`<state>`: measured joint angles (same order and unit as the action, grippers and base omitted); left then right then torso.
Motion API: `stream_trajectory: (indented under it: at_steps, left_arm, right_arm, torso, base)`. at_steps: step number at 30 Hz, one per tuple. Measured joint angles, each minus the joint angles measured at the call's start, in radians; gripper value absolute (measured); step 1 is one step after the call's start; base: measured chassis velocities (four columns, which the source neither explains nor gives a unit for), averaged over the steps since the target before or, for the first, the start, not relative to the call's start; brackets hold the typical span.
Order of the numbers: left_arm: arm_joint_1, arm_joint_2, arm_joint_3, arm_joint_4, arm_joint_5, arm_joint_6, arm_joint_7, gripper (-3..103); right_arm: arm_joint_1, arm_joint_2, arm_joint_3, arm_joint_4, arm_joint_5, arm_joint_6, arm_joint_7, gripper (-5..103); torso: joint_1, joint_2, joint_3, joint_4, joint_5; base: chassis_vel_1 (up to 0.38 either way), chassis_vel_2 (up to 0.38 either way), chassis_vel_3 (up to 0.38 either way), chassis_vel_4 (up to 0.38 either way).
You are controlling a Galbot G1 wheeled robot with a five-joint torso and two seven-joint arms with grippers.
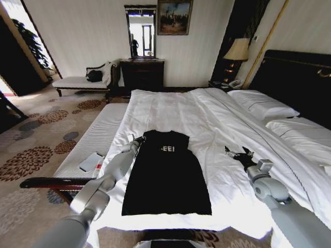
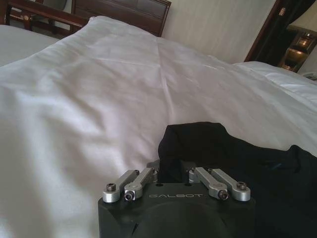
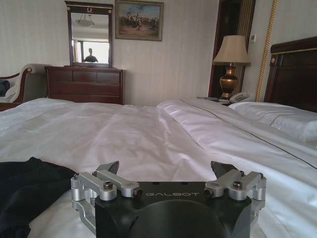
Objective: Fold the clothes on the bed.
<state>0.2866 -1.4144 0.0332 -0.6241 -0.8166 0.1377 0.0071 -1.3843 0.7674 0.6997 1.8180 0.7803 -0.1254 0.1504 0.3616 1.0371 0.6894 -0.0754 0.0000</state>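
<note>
The clothes (image 1: 168, 178) are one black T-shirt lying flat near the foot of the bed (image 1: 170, 108), its left side folded in so that just "EE!" reads on the chest. My left gripper (image 1: 135, 142) is at the shirt's upper left shoulder. In the left wrist view its jaws (image 2: 172, 173) are drawn together on a raised fold of the black fabric (image 2: 208, 144), which hides the tips. My right gripper (image 1: 239, 152) rests open on the white sheet to the right of the shirt. Nothing is in the right gripper (image 3: 166, 166), and the black cloth (image 3: 29, 188) lies off to its side.
A white-cushioned bench (image 1: 95, 137) runs along the bed's left side and carries a grey slab (image 1: 91, 161). Pillows (image 1: 261, 106) and a dark headboard (image 1: 295, 77) are at the right. A dresser (image 1: 142, 72), a lamp (image 1: 238, 51) and a chaise (image 1: 83, 80) stand by the far wall.
</note>
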Motion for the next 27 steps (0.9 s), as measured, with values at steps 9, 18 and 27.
stream_trajectory:
  at_steps: [9, 18, 27]
  left_arm:
    - [-0.008, -0.030, -0.001, 0.014, 0.014, 0.012, 0.000, 46]
    - [-0.009, -0.025, 0.003, 0.005, 0.018, 0.016, 0.000, 76]
    - [-0.018, -0.044, -0.010, 0.041, 0.014, 0.016, 0.000, 43]
  right_arm:
    - [-0.003, -0.008, 0.012, 0.010, 0.012, -0.004, 0.002, 100]
    - [0.000, -0.004, 0.011, 0.011, 0.012, -0.005, 0.003, 100]
    - [-0.005, -0.010, 0.025, 0.024, 0.032, -0.010, 0.007, 100]
  torso:
    - [0.000, 0.000, 0.000, -0.0005, 0.0001]
    - [0.000, 0.000, 0.000, -0.0001, 0.0000]
    - [0.000, 0.000, 0.000, -0.0003, 0.0000]
  base:
    - [0.000, 0.000, 0.000, 0.000]
    - [0.000, 0.000, 0.000, 0.000]
    - [0.000, 0.000, 0.000, 0.000]
